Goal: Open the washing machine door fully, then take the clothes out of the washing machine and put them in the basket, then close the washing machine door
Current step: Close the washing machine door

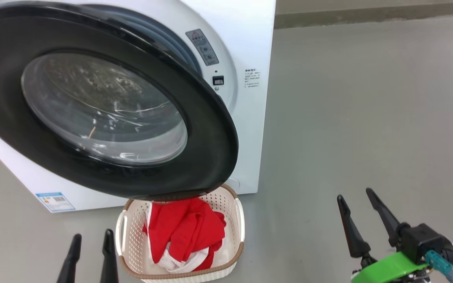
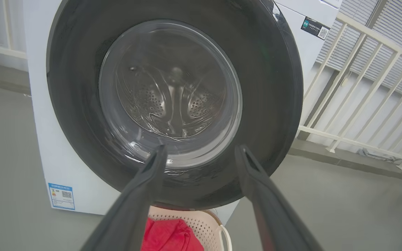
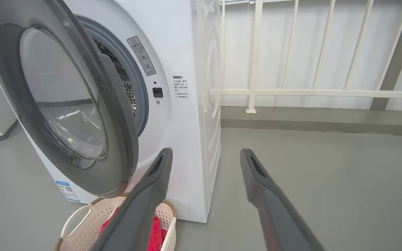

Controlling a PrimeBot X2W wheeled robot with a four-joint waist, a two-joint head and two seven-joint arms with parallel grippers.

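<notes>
The white washing machine (image 1: 250,47) fills the upper left of the head view. Its door (image 1: 195,118), black-rimmed with a bulging glass window, stands partly ajar over the drum mouth (image 3: 131,87). Below the door sits the cream basket (image 1: 239,220) with the red and white clothes (image 1: 187,232) inside. My left gripper (image 1: 91,238) is open at the lower left, beside the basket; in its wrist view the left gripper (image 2: 201,151) points at the door (image 2: 267,87). My right gripper (image 1: 355,195) is open and empty at the lower right, away from the machine (image 3: 187,139).
Grey floor (image 1: 368,118) spreads to the right of the machine. A white railing (image 3: 291,92) on a low kerb runs behind and beside the machine. A blue sticker (image 1: 55,200) marks the machine's lower left corner.
</notes>
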